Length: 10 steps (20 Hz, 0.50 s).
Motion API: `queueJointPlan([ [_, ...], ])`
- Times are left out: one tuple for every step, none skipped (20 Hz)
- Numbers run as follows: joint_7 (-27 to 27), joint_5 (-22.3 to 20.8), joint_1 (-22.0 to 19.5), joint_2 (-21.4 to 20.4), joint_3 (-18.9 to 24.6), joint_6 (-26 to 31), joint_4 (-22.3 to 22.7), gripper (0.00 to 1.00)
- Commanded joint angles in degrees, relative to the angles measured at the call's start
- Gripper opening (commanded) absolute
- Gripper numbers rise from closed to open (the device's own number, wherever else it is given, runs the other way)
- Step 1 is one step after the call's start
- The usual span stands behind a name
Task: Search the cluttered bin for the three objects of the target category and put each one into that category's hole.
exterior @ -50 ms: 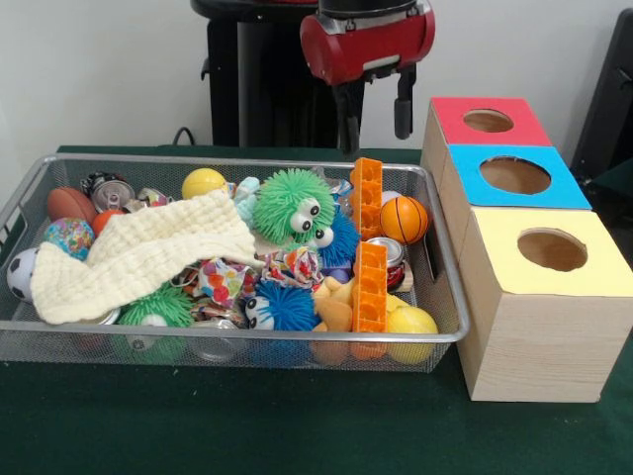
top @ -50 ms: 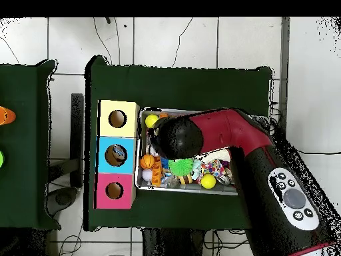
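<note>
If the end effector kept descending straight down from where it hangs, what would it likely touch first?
Probably the orange block nearer the bin's front, roughly below the open end effector; depth is uncertain.

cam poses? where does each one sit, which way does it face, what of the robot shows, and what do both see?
Front view: above the table, looking down at a slant, facing the mesh bin and the robot; shows the arm's red end and open claw.
Overhead view: above, looking straight down; the red and black arm covers much of the bin.
Shared: bin, green fuzzy toy, three-hole box.
</note>
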Motion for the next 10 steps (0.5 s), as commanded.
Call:
queueJointPlan([
  [-8.4, -8.9, -1.0, 3.1, -3.0, -1.1, 8.0, 1.0],
  [-8.1, -9.1, -1.1, 3.3, -3.1, -0.9, 8.2, 1.0],
  [-7.9, -9.3, -1.1, 3.2, -3.3, -0.3, 8.4, 1.0],
  [-7.9, -9.4, -1.3, 3.1, -3.1, 0.0, 8.7, 1.0],
  [-7.8, -9.3, -1.4, 2.8, -3.1, 0.7, 8.8, 1.0],
  [-7.7, -9.3, -1.4, 2.6, -3.0, 1.5, 9.0, 1.0],
  [-6.9, -9.2, -1.4, 2.5, -3.4, 2.0, 9.5, 1.0],
  [-6.4, -9.4, -1.4, 2.4, -3.5, 1.9, 9.8, 1.0],
  [-5.8, -9.7, -1.5, 2.5, -3.7, 1.5, 10.4, 1.0],
  [-5.6, -9.9, -1.5, 2.5, -3.9, 1.4, 10.7, 1.0],
])
